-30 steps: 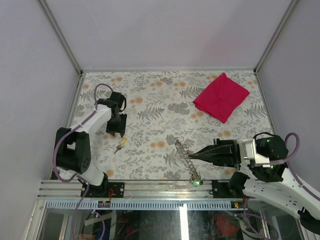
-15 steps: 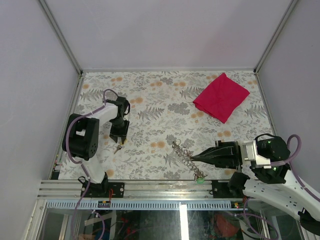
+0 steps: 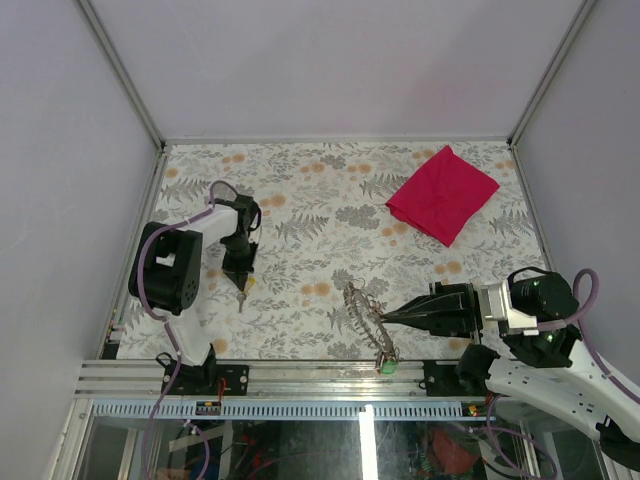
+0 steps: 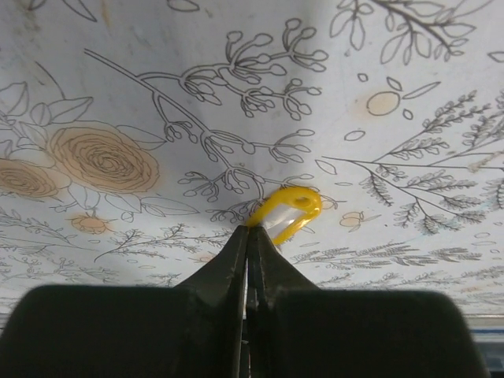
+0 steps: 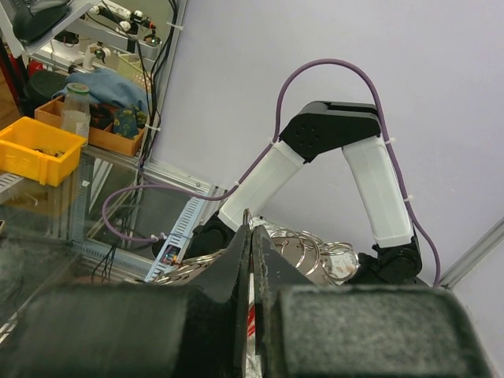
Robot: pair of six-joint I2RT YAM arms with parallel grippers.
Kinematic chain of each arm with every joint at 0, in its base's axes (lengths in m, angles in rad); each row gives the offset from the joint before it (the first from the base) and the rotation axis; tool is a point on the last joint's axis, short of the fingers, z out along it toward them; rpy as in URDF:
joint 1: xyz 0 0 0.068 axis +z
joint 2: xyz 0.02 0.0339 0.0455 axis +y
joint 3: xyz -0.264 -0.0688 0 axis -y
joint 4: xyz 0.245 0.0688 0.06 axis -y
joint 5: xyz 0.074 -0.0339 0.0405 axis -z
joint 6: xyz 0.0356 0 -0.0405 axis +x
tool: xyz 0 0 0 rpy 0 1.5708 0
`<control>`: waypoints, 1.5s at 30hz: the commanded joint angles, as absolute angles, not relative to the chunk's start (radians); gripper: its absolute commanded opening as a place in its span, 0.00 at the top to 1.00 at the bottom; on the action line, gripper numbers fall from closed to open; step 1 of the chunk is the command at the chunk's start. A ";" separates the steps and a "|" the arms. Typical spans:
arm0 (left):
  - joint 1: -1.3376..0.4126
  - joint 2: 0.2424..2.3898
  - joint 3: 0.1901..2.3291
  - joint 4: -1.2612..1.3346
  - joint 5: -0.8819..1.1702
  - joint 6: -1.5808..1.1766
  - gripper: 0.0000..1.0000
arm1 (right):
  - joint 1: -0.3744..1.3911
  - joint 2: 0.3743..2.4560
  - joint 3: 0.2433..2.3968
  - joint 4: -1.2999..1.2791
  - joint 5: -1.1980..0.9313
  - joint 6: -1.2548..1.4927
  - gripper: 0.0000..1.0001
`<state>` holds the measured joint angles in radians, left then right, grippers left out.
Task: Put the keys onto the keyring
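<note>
Left claw [image 4: 246,240] pinched shut on yellow-headed key [image 4: 290,211], low over floral counter [image 4: 118,94], right claw [image 5: 250,236] clamped on keyring [image 5: 307,246]

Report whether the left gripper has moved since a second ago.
Yes. The left gripper has come closer to the front rail, down onto the yellow key, and shut on it.

We note the left arm [image 3: 170,280] folded up close to its base, white forearm reaching out over the table, wrist bent so the left gripper [image 3: 241,282] points down at the surface. Its wrist view shows the two fingers [image 4: 224,264] pressed together to one point. The right arm [image 3: 545,330] sits high, forearm about level. The right gripper [image 3: 388,318] is aimed left toward mid-table, and its jaws also meet.
</note>
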<state>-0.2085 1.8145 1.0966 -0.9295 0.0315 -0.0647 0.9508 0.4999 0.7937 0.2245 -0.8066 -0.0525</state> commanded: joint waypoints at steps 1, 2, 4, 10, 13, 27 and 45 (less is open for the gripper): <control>-0.225 1.830 1.092 -0.917 0.124 -0.055 1.00 | 0.957 0.479 0.830 0.278 -0.795 -0.061 0.98; -0.243 1.833 1.086 -0.911 0.125 -0.057 1.00 | 0.957 0.474 0.827 0.278 -0.788 -0.062 0.98; -0.305 1.838 1.077 -0.895 0.124 -0.066 1.00 | 0.956 0.468 0.827 0.272 -0.773 -0.068 0.98; -0.474 1.843 1.121 -0.788 0.170 -0.136 1.00 | 0.957 0.446 0.868 0.161 -0.712 -0.129 0.98; -0.561 1.884 1.215 -0.769 0.176 -0.162 1.00 | 0.957 0.429 0.887 0.110 -0.680 -0.141 0.98; -0.683 1.858 1.369 -0.663 0.140 -0.163 0.62 | 0.956 0.387 0.907 0.003 -0.593 -0.152 0.98; -0.806 1.602 0.997 -0.284 -0.058 -0.210 0.50 | 0.956 0.397 0.877 0.012 -0.585 -0.147 0.98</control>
